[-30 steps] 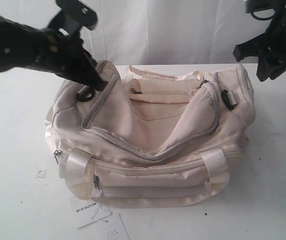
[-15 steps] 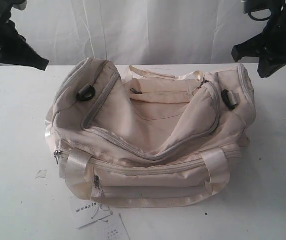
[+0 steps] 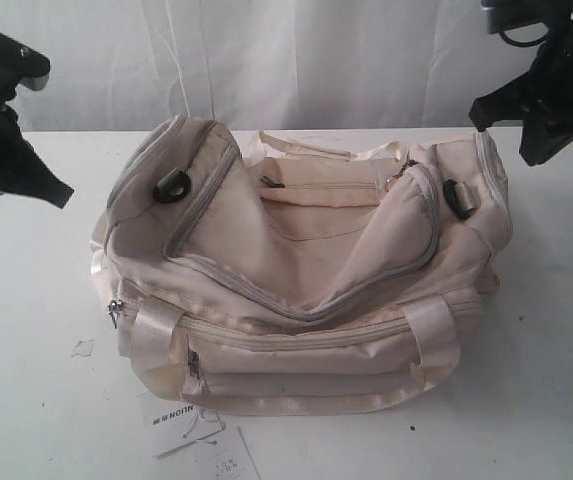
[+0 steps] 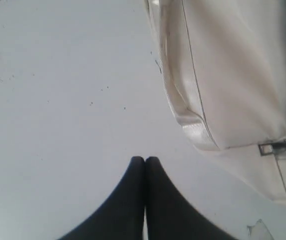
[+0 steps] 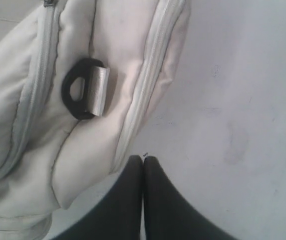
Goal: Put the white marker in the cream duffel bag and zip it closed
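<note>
Here, nearest the camera, two paper tags (image 3: 181, 425) lie on the white table (image 3: 546, 330) against the front of the cream duffel bag (image 3: 306, 260). The larger tag bears dark print, upside down, that seems to read "NUON"; the smaller tag's print is too small to read. The bag sits mid-table, and its main grey zipper (image 3: 228, 280) appears drawn shut along the whole curve of the top flap. The white marker shows in no view. It is probably inside the bag, so the task looks finished or nearly so. Farther back, the left gripper (image 4: 144, 159) hangs over bare table beside the bag's end, and the right gripper (image 5: 143, 158) hangs by the opposite end, near a black strap ring (image 5: 83, 90). Each has its fingers pressed together on nothing, clear of the bag.
</note>
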